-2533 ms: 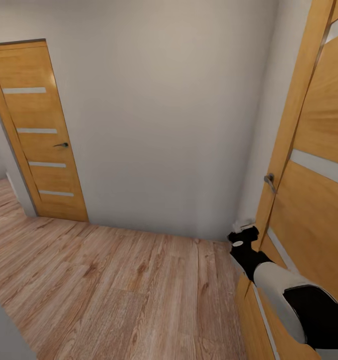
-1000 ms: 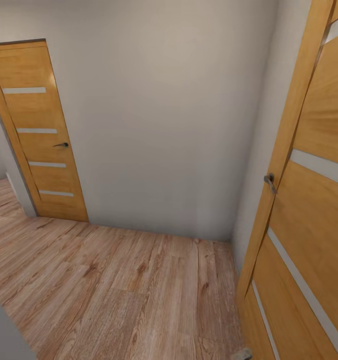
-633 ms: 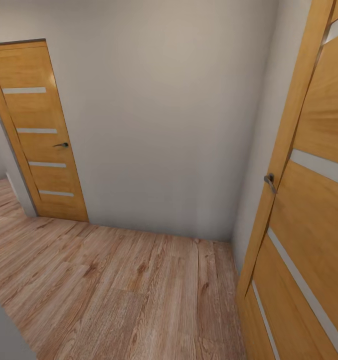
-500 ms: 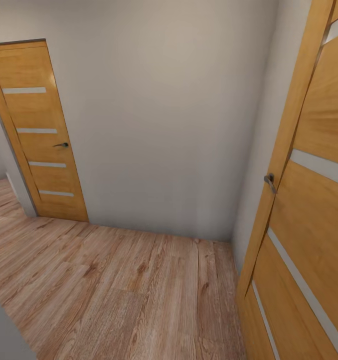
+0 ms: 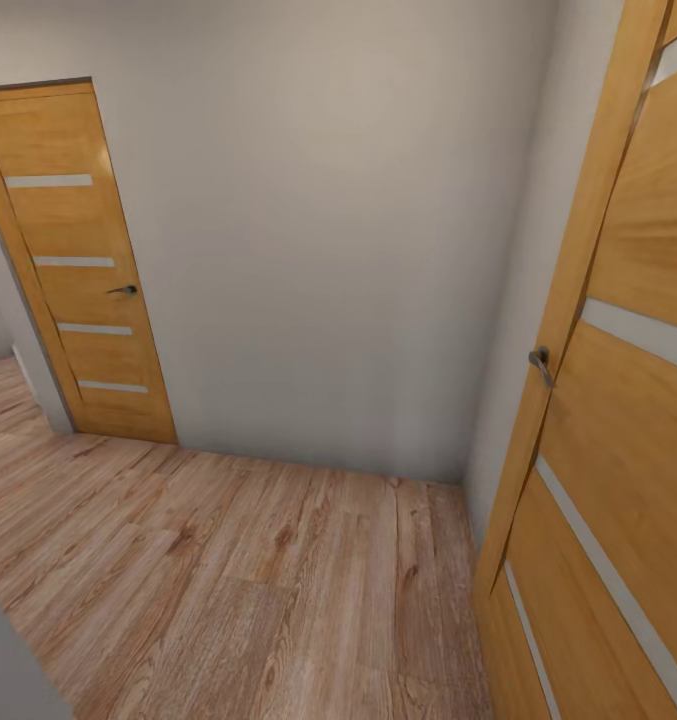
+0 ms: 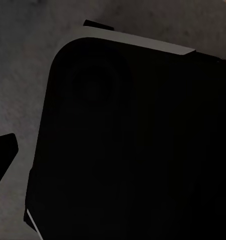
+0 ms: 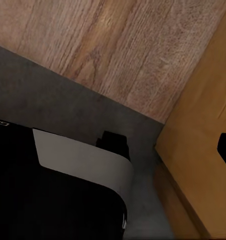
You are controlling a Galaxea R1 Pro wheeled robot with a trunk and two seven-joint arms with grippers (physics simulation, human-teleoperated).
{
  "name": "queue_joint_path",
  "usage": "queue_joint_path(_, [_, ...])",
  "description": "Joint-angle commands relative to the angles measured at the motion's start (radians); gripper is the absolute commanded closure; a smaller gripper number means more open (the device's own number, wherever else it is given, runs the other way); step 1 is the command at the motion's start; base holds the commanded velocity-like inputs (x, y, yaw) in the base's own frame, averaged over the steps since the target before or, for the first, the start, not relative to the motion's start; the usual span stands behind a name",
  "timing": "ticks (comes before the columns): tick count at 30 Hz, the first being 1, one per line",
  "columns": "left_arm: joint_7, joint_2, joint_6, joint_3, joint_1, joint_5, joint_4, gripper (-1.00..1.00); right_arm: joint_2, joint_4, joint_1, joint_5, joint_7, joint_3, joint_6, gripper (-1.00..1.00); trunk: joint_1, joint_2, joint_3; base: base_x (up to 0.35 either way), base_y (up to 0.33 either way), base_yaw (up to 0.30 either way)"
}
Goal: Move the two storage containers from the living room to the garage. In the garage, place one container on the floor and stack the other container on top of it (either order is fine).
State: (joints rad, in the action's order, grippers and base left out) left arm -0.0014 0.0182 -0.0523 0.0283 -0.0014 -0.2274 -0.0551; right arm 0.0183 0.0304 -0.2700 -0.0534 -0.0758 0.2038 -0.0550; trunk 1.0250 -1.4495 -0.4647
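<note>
Place: a corridor corner with one plain pale wall (image 5: 328,230) ahead and a pale wood-plank floor (image 5: 238,580) underfoot.
Doors: two, both orange-brown wood with pale horizontal strips.
Far door (image 5: 78,290): shut in its frame at the left, four strips counted, one dark lever handle (image 5: 124,290).
Near door (image 5: 618,420): close at the right, standing at an angle to the wall, one grey lever handle (image 5: 541,362) at its edge.
Left wrist view: one large black rounded body part of the robot (image 6: 133,145) with a thin grey rim, over dim grey ground.
Right wrist view: wood planks (image 7: 118,50), a grey strip (image 7: 67,105), the orange edge of the near door (image 7: 203,150), and one black robot panel with a pale grey band (image 7: 77,165).
Left tool: its fingers cannot be made out, so the opening cannot be told.
Right tool: likewise, cannot be told.
Storage containers: none in sight in these views, so their place cannot be told.
</note>
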Motion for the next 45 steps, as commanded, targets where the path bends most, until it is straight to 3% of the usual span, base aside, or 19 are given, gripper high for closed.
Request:
queue_joint_path(1, [0.000,0.000,-0.002,0.002,0.000,-0.004,0.000,-1.00,0.002,0.003,0.001,-0.006,-0.002,0.001,-0.007,-1.00,0.000,-0.001,-0.001,0.000,0.000,0.000])
queue_joint_path(24, [0.000,0.000,-0.002,0.002,0.000,-0.006,0.000,-1.00,0.005,0.003,0.005,-0.006,-0.002,0.002,-0.008,-1.00,0.000,-0.001,-0.001,0.001,-0.039,0.000])
queue_joint_path(45, [0.000,0.000,-0.001,0.002,0.000,-0.006,0.000,-1.00,0.005,0.003,0.005,-0.006,-0.002,0.002,-0.008,-1.00,0.000,-0.001,-0.001,0.294,0.000,0.000])
